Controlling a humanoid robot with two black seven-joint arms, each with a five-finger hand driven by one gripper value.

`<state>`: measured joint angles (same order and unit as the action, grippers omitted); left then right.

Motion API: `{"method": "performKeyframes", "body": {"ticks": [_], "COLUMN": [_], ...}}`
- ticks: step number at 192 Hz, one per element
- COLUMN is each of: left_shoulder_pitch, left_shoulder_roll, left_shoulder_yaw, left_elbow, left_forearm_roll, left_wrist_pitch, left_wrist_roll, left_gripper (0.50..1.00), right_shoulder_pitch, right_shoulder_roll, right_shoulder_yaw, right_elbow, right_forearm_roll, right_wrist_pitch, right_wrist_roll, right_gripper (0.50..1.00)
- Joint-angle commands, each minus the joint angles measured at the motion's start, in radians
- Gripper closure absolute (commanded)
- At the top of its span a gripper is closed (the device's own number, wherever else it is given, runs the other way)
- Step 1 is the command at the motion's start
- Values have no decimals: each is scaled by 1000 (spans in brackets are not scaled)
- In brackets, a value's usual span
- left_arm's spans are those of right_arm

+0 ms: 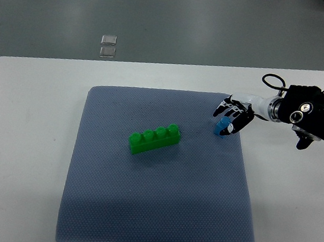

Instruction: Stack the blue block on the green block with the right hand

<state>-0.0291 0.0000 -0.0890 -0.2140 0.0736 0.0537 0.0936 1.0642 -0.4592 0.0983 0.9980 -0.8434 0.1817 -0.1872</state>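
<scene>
A long green block [154,138] with several studs lies slanted on the blue-grey mat [155,215], a little left of its middle. A small blue block [225,128] stands near the mat's upper right corner. My right hand [232,117] comes in from the right edge and is open over the blue block; most of the block is still in view. The block looks to be still on or just off the mat. The left arm does not show.
The mat lies on a white table [22,138]. A black cable [273,82] loops above the right wrist. Two small clear squares [108,45] lie on the grey floor beyond the table's far edge.
</scene>
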Motion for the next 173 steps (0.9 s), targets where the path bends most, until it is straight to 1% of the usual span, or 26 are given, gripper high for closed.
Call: {"method": "performKeyframes", "body": {"ticks": [1,47,63,78,106,130,135,144,154,163,164,173], "left_shoulder_pitch": [0,0,0,0,0,0,0,0,0,0,0,0], "left_shoulder_roll": [0,0,0,0,0,0,0,0,0,0,0,0], "left_shoulder_yaw": [0,0,0,0,2,0,2,2,0,0,2,2], "left_elbow": [-1,-1,-1,-1,-1,-2,-2,-2,-1,-1,-2,-2], "left_forearm_roll": [0,0,0,0,0,0,0,0,0,0,0,0], "left_wrist_pitch": [0,0,0,0,0,0,0,-2,0,0,0,0], "left_wrist_roll": [0,0,0,0,0,0,0,0,0,0,0,0], "left_gripper": [500,500,500,500,500,500,500,500,500,500,500,500], "right_shoulder_pitch": [-6,-7,-7,-10,-12,-12,-12,-12,-12,-12,-12,-12], "right_shoulder_roll": [7,11,13,14,14,13,13,13,13,13,13,13], "right_shoulder_yaw": [-2,-2,-2,-2,-3,-19,-23,-23,-23,-23,-23,-28], "right_elbow": [-4,-7,-7,-10,-12,-12,-12,-12,-12,-12,-12,-12], "right_forearm_roll": [0,-11,-20,-23,-25,-42,-48,-51,-52,-52,-52,-54], "right_wrist_pitch": [-1,-1,-1,-1,-1,-2,-2,-1,-1,-1,-1,-2], "right_wrist_roll": [0,2,2,2,2,5,6,6,8,8,9,9], "right_gripper": [666,666,677,703,709,748,769,781,809,810,820,832]}}
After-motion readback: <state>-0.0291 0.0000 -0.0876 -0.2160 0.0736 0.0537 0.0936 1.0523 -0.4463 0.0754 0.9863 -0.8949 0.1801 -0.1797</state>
